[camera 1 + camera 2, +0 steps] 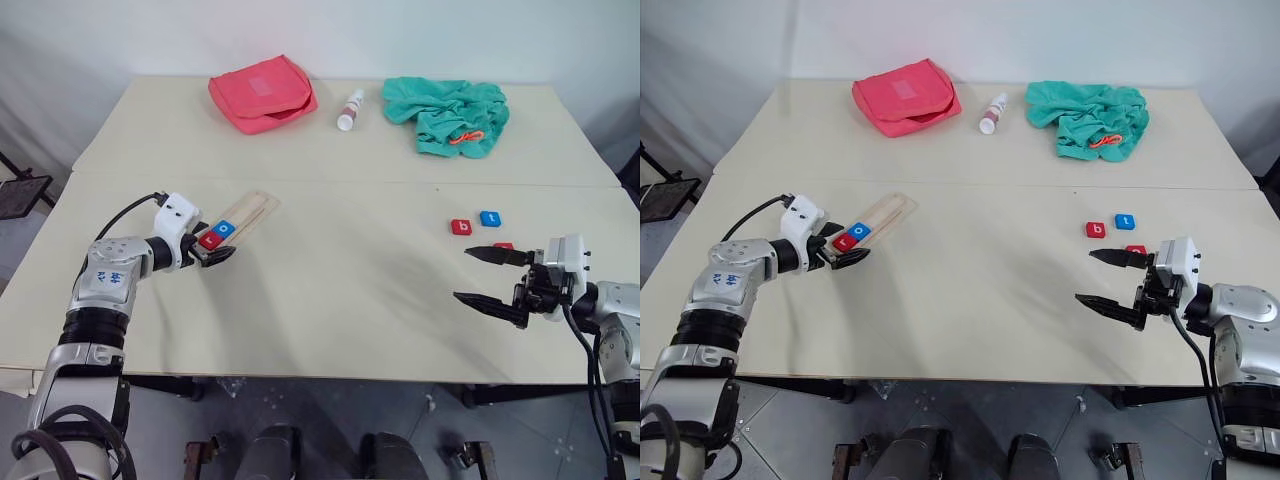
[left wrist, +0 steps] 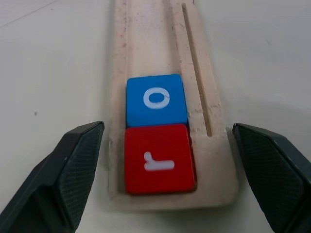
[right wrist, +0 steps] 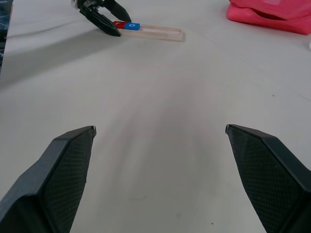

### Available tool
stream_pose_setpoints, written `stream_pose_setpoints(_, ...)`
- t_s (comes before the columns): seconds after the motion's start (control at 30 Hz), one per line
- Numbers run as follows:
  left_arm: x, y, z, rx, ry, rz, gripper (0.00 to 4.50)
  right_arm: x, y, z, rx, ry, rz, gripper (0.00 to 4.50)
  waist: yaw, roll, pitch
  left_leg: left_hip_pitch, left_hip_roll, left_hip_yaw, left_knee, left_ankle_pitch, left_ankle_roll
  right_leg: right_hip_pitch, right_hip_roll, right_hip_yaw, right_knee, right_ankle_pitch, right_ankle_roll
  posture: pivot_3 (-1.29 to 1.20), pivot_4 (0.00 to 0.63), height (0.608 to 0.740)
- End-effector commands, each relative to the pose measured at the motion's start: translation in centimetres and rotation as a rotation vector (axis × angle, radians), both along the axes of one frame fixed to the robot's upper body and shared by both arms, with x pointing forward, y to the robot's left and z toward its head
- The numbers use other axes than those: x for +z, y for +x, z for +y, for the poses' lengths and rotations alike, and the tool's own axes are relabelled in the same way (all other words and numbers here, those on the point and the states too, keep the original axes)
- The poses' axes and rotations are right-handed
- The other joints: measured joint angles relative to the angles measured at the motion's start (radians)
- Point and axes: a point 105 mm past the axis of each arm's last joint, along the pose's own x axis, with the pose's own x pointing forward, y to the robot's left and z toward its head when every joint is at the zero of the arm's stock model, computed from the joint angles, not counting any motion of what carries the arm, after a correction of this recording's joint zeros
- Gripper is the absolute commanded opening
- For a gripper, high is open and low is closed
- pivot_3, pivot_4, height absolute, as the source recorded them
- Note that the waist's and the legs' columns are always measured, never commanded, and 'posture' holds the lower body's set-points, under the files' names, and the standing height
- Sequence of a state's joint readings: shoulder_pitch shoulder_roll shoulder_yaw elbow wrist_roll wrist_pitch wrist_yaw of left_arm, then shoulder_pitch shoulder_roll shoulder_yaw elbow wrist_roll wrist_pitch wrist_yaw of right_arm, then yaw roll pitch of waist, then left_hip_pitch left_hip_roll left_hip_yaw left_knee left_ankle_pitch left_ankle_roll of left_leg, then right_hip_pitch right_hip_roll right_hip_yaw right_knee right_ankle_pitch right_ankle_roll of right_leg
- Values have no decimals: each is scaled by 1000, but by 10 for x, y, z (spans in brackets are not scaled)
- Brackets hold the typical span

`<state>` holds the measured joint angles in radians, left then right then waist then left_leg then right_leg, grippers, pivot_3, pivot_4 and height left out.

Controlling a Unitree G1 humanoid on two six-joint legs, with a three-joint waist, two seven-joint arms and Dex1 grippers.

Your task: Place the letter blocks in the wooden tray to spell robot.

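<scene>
We see the wooden tray [image 1: 246, 216] lying on the left half of the table [image 1: 330, 300], its long axis running diagonally from the near left to the far right, and our left gripper [image 2: 165, 145] sits right at its near end, released, with one finger on each side of the strip and nothing between the pads but the tray itself and the red r block seated in it. Two letter blocks are already seated in the groove: the red r block [image 2: 158, 158] at the very end nearest the claw and the blue o block [image 2: 155, 99] touching it just beyond, so the empty slots stretch away from the left claw along the tray. The other three blocks lie well apart from the tray, on the right side: the red b block [image 1: 461, 227], the blue t block [image 1: 490, 218] just beside it, and a third red block [image 1: 1136, 250] whose letter we cannot read, partly hidden by a finger. Our right gripper [image 1: 492, 278] hovers close to these, spread wide and empty, pointing leftward roughly level. We judge the right arm is by far the nearer to the next letter, the b, which lies just beyond its fingertips. The tiles look flat, small and smooth, with white lowercase letters; the tray is pale wood with a rounded end.
</scene>
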<state>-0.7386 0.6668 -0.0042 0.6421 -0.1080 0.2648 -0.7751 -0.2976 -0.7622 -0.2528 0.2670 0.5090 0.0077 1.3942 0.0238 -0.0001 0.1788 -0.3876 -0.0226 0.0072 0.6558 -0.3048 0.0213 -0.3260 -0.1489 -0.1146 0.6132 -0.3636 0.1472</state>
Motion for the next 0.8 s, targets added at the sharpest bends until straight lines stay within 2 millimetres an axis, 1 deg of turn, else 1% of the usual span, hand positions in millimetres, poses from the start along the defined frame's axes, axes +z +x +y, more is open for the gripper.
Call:
stream_pose_setpoints(0.03,5,3,-4,-20,4,14,4500,15,-4,-6,-19,1,-56,4466,0,0,0,0,0,0,0,0,0,0,0,0,0,0,0,0,150,740)
stream_pose_setpoints(0.23,-6,2,-3,-33,51,87,4500,16,-6,-5,-11,9,-56,4466,0,0,0,0,0,0,1,0,0,0,0,0,2,0,0,0,150,740)
stream_pose_setpoints(0.37,-14,-1,-3,-49,106,164,4500,14,-4,-5,-12,7,-59,4466,0,0,0,0,0,0,2,0,0,0,0,0,4,0,0,0,150,740)
stream_pose_setpoints(0.63,-21,-2,-3,-68,170,226,4500,14,-1,-1,-2,12,-66,4466,0,0,0,0,0,0,3,0,0,0,0,0,5,0,0,0,150,740)
stream_pose_setpoints(0.7,-19,2,-2,-32,164,189,4099,13,0,-2,-2,12,-68,4500,0,0,0,1,0,0,3,0,0,0,0,0,5,0,0,0,150,740)
stream_pose_setpoints(0.77,-20,2,-4,-25,137,176,3578,14,1,-1,-1,11,-68,4500,0,0,0,1,0,-1,3,0,0,0,0,0,6,0,0,0,150,740)
stream_pose_setpoints(0.8,-19,3,-5,-34,134,154,3392,14,1,-1,-1,11,-70,4500,0,0,0,1,0,-1,4,0,0,0,0,0,6,0,0,0,150,740)
